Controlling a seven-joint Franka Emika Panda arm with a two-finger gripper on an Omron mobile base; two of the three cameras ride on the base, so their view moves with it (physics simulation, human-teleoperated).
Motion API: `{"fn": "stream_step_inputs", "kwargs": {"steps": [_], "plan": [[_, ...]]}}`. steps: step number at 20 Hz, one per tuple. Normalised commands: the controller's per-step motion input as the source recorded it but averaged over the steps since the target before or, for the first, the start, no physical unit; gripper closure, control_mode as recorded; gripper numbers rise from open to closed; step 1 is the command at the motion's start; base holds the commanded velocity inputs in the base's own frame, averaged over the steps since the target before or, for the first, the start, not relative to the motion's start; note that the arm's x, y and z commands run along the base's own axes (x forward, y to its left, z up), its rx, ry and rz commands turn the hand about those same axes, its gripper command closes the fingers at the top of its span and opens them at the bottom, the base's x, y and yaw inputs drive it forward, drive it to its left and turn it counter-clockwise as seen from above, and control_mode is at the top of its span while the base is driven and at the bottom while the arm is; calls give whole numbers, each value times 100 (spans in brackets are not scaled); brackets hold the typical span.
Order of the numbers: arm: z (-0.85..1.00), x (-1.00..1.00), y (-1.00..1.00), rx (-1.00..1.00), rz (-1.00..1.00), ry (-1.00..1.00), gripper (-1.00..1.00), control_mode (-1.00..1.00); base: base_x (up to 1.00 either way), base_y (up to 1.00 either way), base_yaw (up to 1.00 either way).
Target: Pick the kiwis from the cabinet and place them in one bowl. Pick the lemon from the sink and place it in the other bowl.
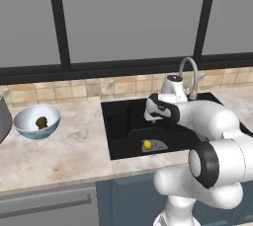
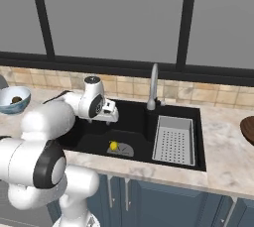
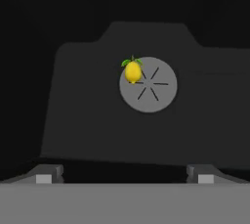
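The lemon (image 3: 132, 72) lies on the floor of the black sink (image 1: 118, 121), on the edge of the round grey drain (image 3: 149, 85) — small, bright yellow, with a bit of green leaf at its top. In the left base view the lemon (image 1: 147, 144) sits toward the front of the basin; in the right base view it (image 2: 113, 145) lies left of the grey perforated tray (image 2: 173, 140), which fills the right part of the sink.

The gripper (image 3: 124, 174) hangs above the basin, well clear of the fruit, and its fingers (image 3: 45, 175) stand wide apart with nothing between them. From the base the hand (image 1: 157, 109) shows over the sink's middle, in front of the curved silver tap (image 1: 190, 74).

On the marble counter (image 1: 74, 146) to the left of the sink stands a light blue bowl (image 1: 35, 121) — a brown kiwi (image 1: 41, 122) lies inside it. The same bowl (image 2: 12, 99) shows at the left edge of the right base view. Behind the counter runs a tan tiled wall (image 1: 89, 88), with grey panes in dark frames above.
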Motion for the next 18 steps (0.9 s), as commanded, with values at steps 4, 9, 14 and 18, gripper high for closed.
{"fn": "stream_step_inputs", "kwargs": {"steps": [4,9,14,18], "plan": [[-72,63,14,-14,0,7,-100,-100,0,0,0],[-43,47,0,-2,0,0,-100,-100,0,0,0],[-42,47,-8,0,2,0,-100,-100,0,0,0],[-40,70,-5,0,1,-5,-100,-100,0,0,0]]}}
